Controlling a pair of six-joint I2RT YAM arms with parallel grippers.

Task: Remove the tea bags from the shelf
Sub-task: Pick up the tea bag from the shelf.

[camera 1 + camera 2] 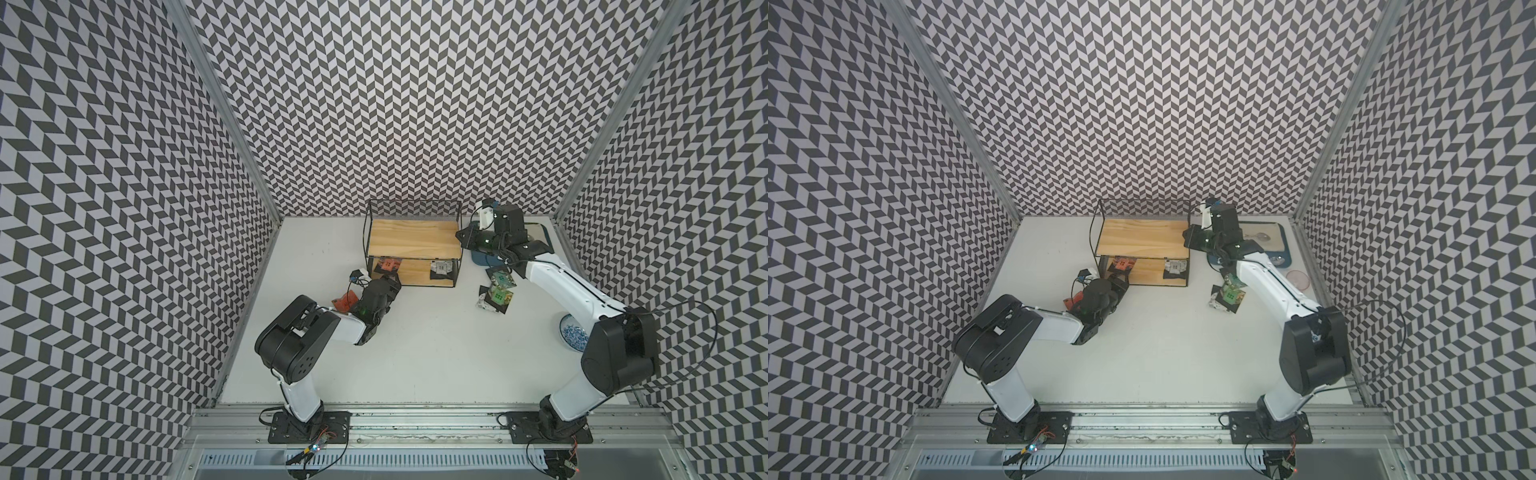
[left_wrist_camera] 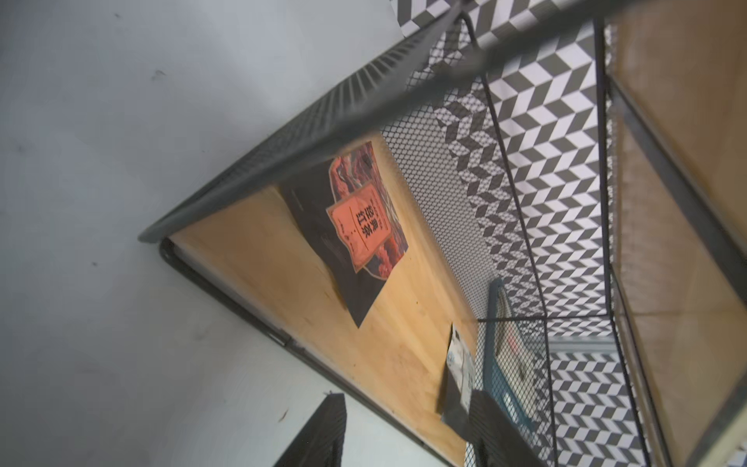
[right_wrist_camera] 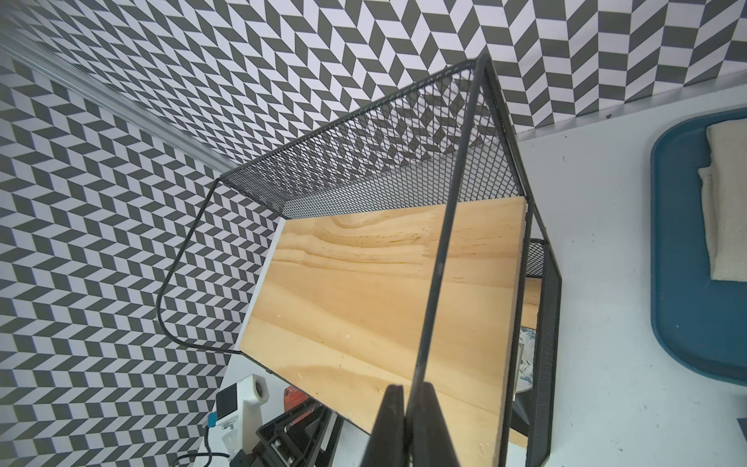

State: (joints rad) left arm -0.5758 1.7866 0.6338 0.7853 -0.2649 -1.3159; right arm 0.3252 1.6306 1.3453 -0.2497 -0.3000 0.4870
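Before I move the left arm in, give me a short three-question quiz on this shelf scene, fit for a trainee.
1. True or false: on the shelf, the top board is bare.
2. What do the right fingers clamp? A the wire frame of the shelf; B a tea bag; C the blue tray.
3. How many tea bags lie on the lower board?
Key: 1 true. 2 A. 3 two: the orange-red tea bag and the white tea bag.
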